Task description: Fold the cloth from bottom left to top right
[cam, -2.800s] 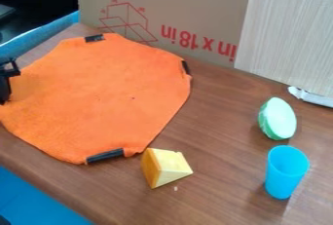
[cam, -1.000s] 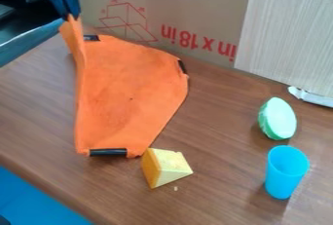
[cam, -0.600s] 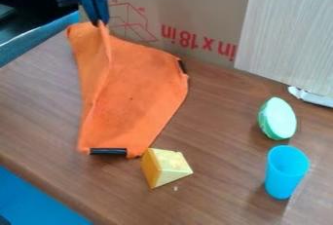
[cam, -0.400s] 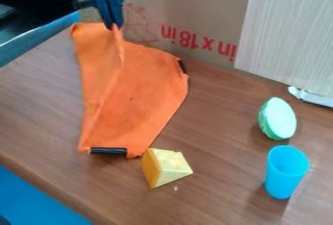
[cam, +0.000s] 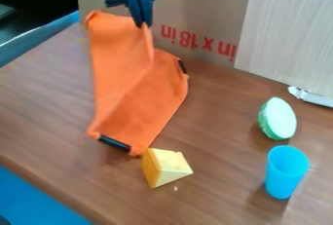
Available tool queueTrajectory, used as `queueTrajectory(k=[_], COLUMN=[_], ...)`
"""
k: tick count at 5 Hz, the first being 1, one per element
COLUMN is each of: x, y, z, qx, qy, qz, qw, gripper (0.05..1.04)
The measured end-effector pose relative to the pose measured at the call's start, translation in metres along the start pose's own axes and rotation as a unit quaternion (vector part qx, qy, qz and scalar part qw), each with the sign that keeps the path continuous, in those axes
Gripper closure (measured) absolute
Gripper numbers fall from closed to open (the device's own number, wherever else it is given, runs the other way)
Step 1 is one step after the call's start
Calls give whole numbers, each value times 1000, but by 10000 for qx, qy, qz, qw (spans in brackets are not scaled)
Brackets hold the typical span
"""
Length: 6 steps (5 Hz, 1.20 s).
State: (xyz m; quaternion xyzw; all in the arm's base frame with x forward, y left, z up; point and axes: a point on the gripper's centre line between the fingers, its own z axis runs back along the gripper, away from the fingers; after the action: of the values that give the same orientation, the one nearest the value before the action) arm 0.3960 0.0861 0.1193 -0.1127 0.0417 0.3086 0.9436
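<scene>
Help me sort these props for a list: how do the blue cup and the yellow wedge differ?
The cup is blue, while the wedge is yellow. The cup is round with an open top; the wedge is flat-sided and closed. The wedge sits right by the orange cloth, the cup well away from it. Both rest on the wooden table.

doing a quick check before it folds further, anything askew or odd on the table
The orange cloth is bunched along a slanting ridge, its top lifted in the gripper, which fits folding. Nothing looks spilled; the blue cup stands upright.
</scene>
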Motion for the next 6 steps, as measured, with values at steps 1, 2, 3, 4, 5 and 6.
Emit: queueTrajectory(k=[1, 2, 3, 4, 5, 6], x=[5, 13, 21, 26, 27, 17], y=[-12, -16, -14, -9, -14, -22], z=[-11, -32, -58, -84, -93, -103], qx=[79, 299, 589, 804, 767, 706], qy=[20, 68, 114, 188, 180, 241], qz=[-17, 22, 55, 49, -12, -90], qw=[10000, 9995, 9982, 9966, 9969, 9972], gripper=[1020, 1020, 1020, 1020, 1020, 1020])
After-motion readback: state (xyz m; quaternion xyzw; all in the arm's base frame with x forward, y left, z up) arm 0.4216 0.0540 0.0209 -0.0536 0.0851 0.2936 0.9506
